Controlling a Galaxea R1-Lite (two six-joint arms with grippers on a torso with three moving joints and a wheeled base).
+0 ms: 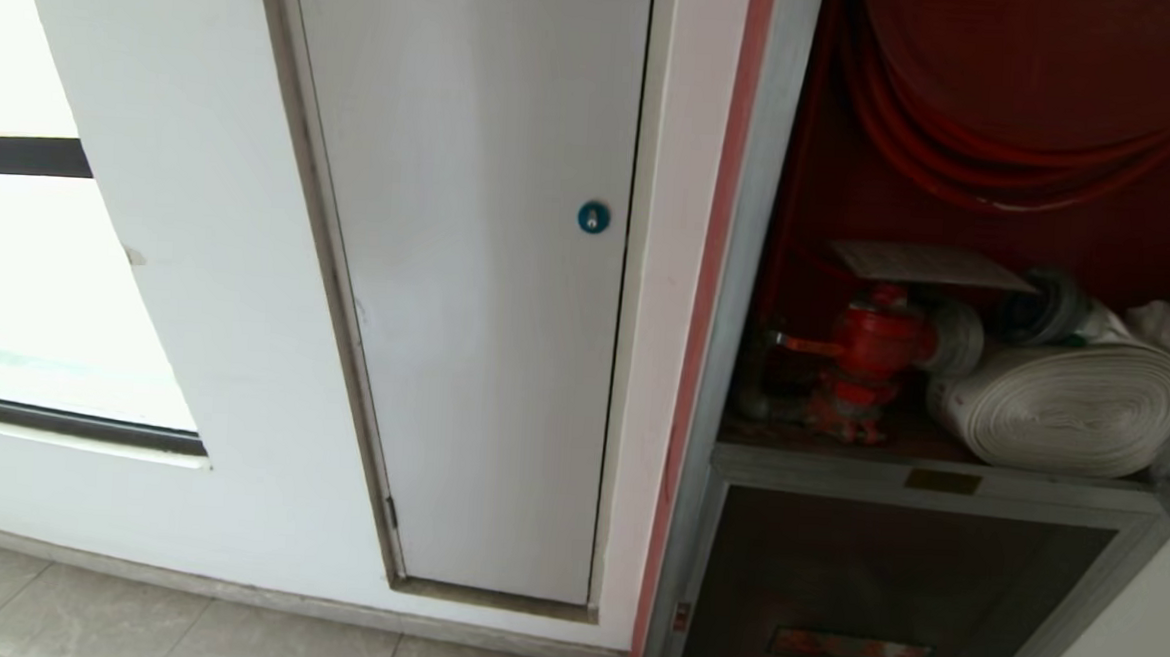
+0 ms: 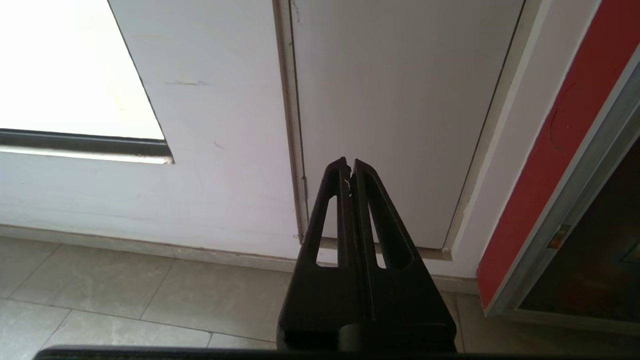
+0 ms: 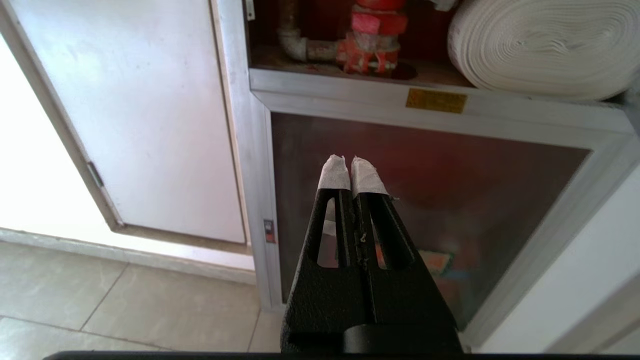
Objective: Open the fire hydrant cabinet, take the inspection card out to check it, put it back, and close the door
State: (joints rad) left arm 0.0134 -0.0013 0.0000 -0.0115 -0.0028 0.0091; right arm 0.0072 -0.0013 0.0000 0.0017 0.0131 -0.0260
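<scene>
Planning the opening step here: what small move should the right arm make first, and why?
Probably open the right gripper and ease it toward the open upper compartment. Its jaws are shut on nothing, it hangs short of the dark glass, and the fire hydrant cabinet's upper door is already swung open to the right.

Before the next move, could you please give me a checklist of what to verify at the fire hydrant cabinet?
1. Door open: ok; it stands swung out at the right edge of the fire hydrant cabinet.
2. Inspection card found: cannot tell; a flat pale sheet lies on the hydrant valve.
3. Left gripper shut, empty: ok; it faces the plain white panel.
4. Right gripper shut, empty: ok; it faces the lower panel's dark glass, apart from it.
5. Handle located: cannot tell.
</scene>
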